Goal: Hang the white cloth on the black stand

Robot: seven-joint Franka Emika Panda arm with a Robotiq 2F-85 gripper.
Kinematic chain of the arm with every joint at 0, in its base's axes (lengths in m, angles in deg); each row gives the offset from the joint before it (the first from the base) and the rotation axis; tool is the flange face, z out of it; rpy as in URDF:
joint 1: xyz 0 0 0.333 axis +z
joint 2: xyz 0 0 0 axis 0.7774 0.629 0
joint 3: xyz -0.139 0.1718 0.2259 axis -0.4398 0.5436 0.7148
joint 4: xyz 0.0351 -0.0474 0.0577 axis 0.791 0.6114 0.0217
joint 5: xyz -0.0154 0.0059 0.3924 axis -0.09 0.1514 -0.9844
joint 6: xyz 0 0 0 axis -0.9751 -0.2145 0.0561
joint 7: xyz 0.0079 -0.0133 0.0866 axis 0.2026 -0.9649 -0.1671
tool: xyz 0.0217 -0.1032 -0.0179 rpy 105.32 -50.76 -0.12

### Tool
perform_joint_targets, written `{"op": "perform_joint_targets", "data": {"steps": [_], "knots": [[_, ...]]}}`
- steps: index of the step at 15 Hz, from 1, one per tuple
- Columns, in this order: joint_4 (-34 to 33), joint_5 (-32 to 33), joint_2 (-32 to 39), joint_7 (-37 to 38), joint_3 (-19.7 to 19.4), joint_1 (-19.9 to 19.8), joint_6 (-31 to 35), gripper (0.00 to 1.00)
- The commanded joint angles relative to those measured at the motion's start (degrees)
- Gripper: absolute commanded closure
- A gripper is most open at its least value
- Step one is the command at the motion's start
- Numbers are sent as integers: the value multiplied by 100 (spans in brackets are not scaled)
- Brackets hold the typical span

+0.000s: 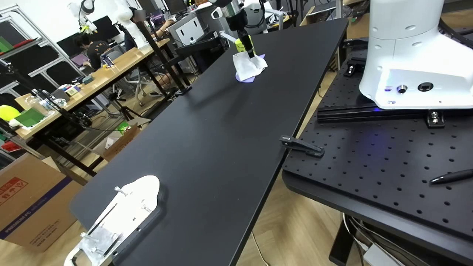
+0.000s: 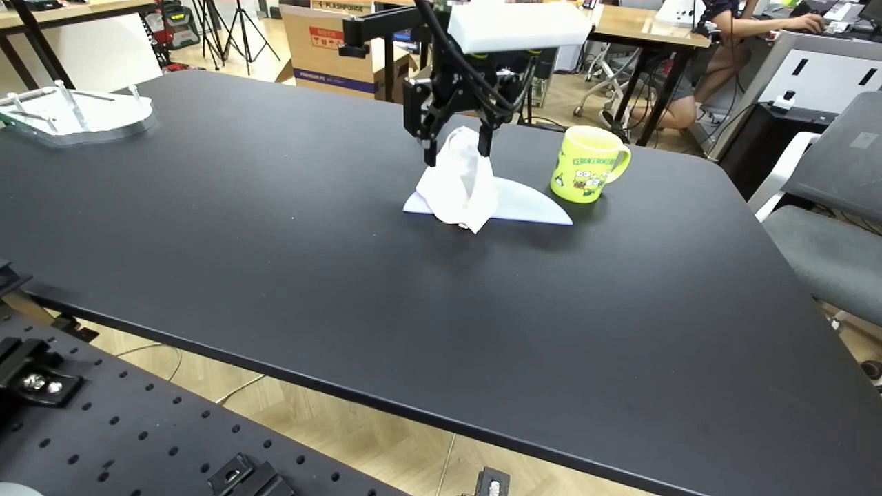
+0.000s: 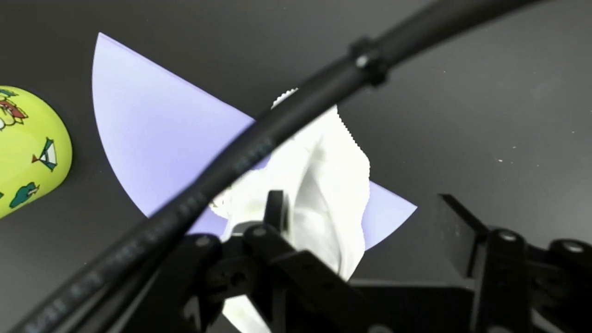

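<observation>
Two fingers (image 2: 431,153) of mine stand wide apart at one rumpled white cloth (image 2: 458,186), lying across one lilac half-disc (image 2: 527,203); in an exterior view, one lime cartoon-print mug (image 2: 577,165) stands right.

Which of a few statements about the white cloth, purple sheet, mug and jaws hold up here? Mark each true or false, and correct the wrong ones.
1. The white cloth lies over part of the purple sheet. True.
2. The jaws are shut on the white cloth. False: they stand apart.
3. The mug is upright on the table. True.
4. The mug stands on the purple sheet. False: it is beside it, with a gap between them in the wrist view.
5. The white pegged board rests on the table. True.
</observation>
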Motion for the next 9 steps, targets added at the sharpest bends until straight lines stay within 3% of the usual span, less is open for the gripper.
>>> {"op": "perform_joint_targets", "data": {"steps": [1, 7, 9], "knots": [[-174, -38, 31, -193, 41, -96, -217, 47], [-318, 7, 25, -250, -8, -84, -526, 90], [-355, -2, 6, -275, -12, -89, -652, 99]]}}
